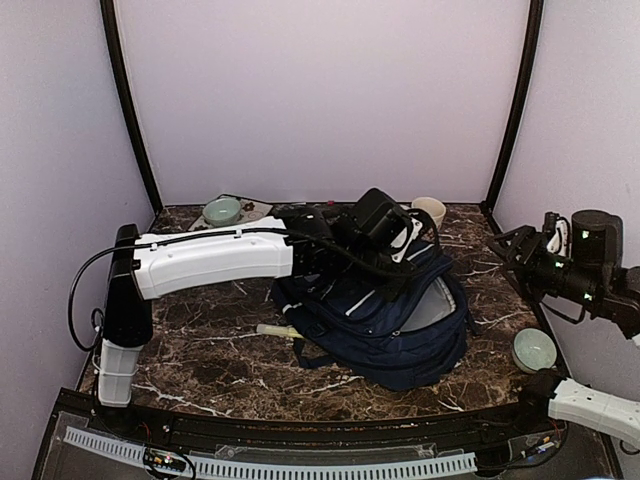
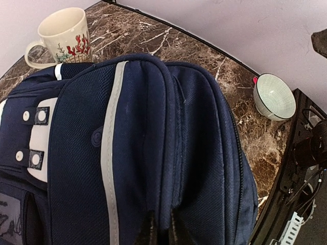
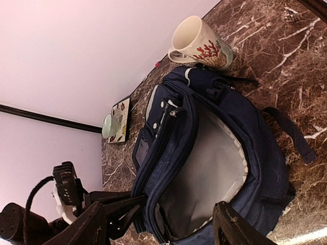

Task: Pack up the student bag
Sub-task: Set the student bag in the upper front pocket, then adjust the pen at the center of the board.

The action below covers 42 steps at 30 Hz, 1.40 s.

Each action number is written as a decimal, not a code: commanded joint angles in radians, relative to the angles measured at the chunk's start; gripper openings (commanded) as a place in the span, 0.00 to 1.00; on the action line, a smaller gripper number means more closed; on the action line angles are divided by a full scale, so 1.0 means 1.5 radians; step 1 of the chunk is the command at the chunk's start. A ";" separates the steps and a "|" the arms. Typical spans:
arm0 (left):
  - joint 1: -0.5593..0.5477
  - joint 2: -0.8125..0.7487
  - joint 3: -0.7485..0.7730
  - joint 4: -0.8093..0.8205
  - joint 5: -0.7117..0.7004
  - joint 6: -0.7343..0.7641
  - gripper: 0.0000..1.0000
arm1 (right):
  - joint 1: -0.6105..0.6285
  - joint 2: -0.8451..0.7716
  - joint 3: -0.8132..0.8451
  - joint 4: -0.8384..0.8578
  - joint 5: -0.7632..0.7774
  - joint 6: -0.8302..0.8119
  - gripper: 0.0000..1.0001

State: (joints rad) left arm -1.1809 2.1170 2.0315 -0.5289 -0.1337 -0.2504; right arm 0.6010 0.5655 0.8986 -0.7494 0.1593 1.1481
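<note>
The student bag (image 1: 400, 330), navy with a white stripe, lies mid-table. Its main compartment gapes, showing pale grey lining (image 3: 214, 168). My left gripper (image 1: 345, 272) is shut on a fold of the bag's navy fabric at the opening's edge. In the left wrist view its gripper (image 2: 162, 232) pinches that fold at the bottom edge. In the right wrist view those dark fingers (image 3: 115, 204) clamp the rim and hold the opening apart. My right gripper (image 1: 505, 255) hovers off the bag's right side, open and empty. The right gripper (image 3: 161, 217) frames the open compartment.
A cream mug (image 1: 430, 210) with a red coral print stands behind the bag. A green bowl (image 1: 222, 210) rests on a patterned tile (image 1: 255, 208) at the back left. A ribbed pale bowl (image 1: 535, 350) sits near the right edge. A pale stick-like thing (image 1: 275, 330) lies left of the bag.
</note>
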 commanded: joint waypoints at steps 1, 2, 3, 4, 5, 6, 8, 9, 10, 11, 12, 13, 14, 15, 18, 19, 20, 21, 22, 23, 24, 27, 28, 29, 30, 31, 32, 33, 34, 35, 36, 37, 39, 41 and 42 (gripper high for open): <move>0.007 -0.029 0.018 0.013 0.025 -0.002 0.20 | -0.004 -0.029 -0.025 -0.013 0.018 0.027 0.72; 0.006 -0.029 0.023 0.009 0.033 0.003 0.28 | -0.003 -0.033 -0.029 -0.013 0.019 0.028 0.72; 0.007 -0.030 0.030 0.000 0.036 0.008 0.34 | -0.004 -0.034 -0.032 -0.013 0.020 0.027 0.72; 0.007 -0.030 0.036 -0.012 0.034 0.013 0.40 | -0.003 -0.033 -0.033 -0.012 0.020 0.024 0.72; 0.007 -0.032 0.043 -0.029 0.020 0.018 0.47 | -0.003 -0.030 -0.033 -0.011 0.018 0.019 0.72; 0.007 -0.035 0.053 -0.055 0.005 0.017 0.55 | -0.003 -0.026 -0.031 -0.011 0.017 0.014 0.72; 0.008 -0.054 0.061 -0.106 -0.012 0.025 0.68 | -0.003 -0.014 -0.026 -0.011 0.013 0.002 0.72; 0.007 -0.070 0.051 -0.114 -0.017 0.034 0.72 | -0.003 -0.007 -0.022 -0.011 0.011 -0.005 0.72; 0.008 -0.088 0.036 -0.120 -0.024 0.043 0.79 | -0.003 0.000 -0.018 -0.012 0.010 -0.011 0.72; 0.008 -0.110 0.015 -0.125 -0.030 0.053 0.85 | -0.003 0.007 -0.015 -0.012 0.010 -0.018 0.72; 0.008 -0.131 -0.007 -0.131 -0.034 0.067 0.85 | -0.003 0.014 -0.010 -0.012 0.009 -0.025 0.72; 0.008 -0.151 -0.032 -0.140 -0.037 0.084 0.85 | -0.003 0.020 -0.008 -0.012 0.007 -0.032 0.72; 0.008 -0.172 -0.056 -0.150 -0.035 0.103 0.84 | -0.003 0.025 -0.006 -0.013 0.007 -0.038 0.72; 0.008 -0.194 -0.086 -0.161 -0.026 0.124 0.83 | -0.003 0.030 -0.003 -0.014 0.006 -0.043 0.72; 0.021 -0.260 -0.185 -0.195 0.012 0.152 0.82 | -0.003 0.038 0.000 -0.018 0.003 -0.055 0.72; 0.033 -0.281 -0.220 -0.206 0.030 0.151 0.82 | -0.003 0.038 0.000 -0.018 0.003 -0.057 0.72; 0.048 -0.300 -0.265 -0.214 0.046 0.147 0.82 | -0.003 0.037 -0.002 -0.019 0.002 -0.058 0.72; 0.070 -0.320 -0.303 -0.218 0.057 0.141 0.81 | -0.004 0.035 -0.003 -0.020 0.001 -0.059 0.72; 0.086 -0.340 -0.337 -0.216 0.069 0.138 0.81 | -0.004 0.033 -0.005 -0.022 0.001 -0.059 0.72; 0.101 -0.356 -0.374 -0.209 0.079 0.136 0.81 | -0.003 0.029 -0.008 -0.022 0.002 -0.058 0.72; 0.115 -0.369 -0.410 -0.198 0.086 0.137 0.81 | -0.004 0.027 -0.012 -0.022 0.002 -0.058 0.72; 0.169 -0.367 -0.470 -0.198 0.125 0.137 0.80 | -0.003 0.019 -0.021 -0.020 0.003 -0.052 0.72; 0.183 -0.357 -0.481 -0.202 0.130 0.138 0.79 | -0.003 0.018 -0.022 -0.020 0.004 -0.051 0.72; 0.194 -0.341 -0.491 -0.200 0.133 0.138 0.79 | -0.004 0.018 -0.022 -0.020 0.003 -0.049 0.72; 0.205 -0.329 -0.497 -0.198 0.137 0.140 0.79 | -0.003 0.019 -0.022 -0.019 0.003 -0.047 0.72; 0.215 -0.316 -0.499 -0.195 0.141 0.145 0.78 | -0.003 0.020 -0.021 -0.019 0.003 -0.047 0.72; 0.221 -0.303 -0.500 -0.193 0.142 0.149 0.78 | -0.003 0.021 -0.020 -0.017 0.001 -0.046 0.72; 0.227 -0.292 -0.499 -0.190 0.141 0.153 0.78 | -0.003 0.023 -0.019 -0.018 0.000 -0.046 0.72; 0.234 -0.279 -0.499 -0.184 0.148 0.155 0.78 | -0.003 0.025 -0.017 -0.018 -0.001 -0.047 0.73; 0.241 -0.267 -0.499 -0.177 0.158 0.156 0.78 | -0.003 0.028 -0.017 -0.020 -0.001 -0.046 0.73; 0.246 -0.254 -0.499 -0.167 0.168 0.158 0.78 | -0.004 0.028 -0.018 -0.020 -0.001 -0.046 0.72; 0.249 -0.238 -0.499 -0.160 0.175 0.162 0.77 | -0.003 0.029 -0.020 -0.020 -0.002 -0.045 0.73; 0.252 -0.210 -0.494 -0.151 0.175 0.170 0.76 | -0.003 0.030 -0.024 -0.017 -0.005 -0.041 0.73; 0.254 -0.185 -0.487 -0.144 0.169 0.178 0.75 | -0.004 0.030 -0.029 -0.012 -0.010 -0.038 0.73; 0.254 -0.174 -0.483 -0.141 0.161 0.181 0.74 | -0.003 0.031 -0.029 -0.011 -0.011 -0.037 0.73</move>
State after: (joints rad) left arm -0.8070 1.8091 1.2922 -0.7670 0.0967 -0.0147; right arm 0.6010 0.6098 0.8673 -0.7898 0.1532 1.0824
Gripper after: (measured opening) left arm 0.753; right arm 0.725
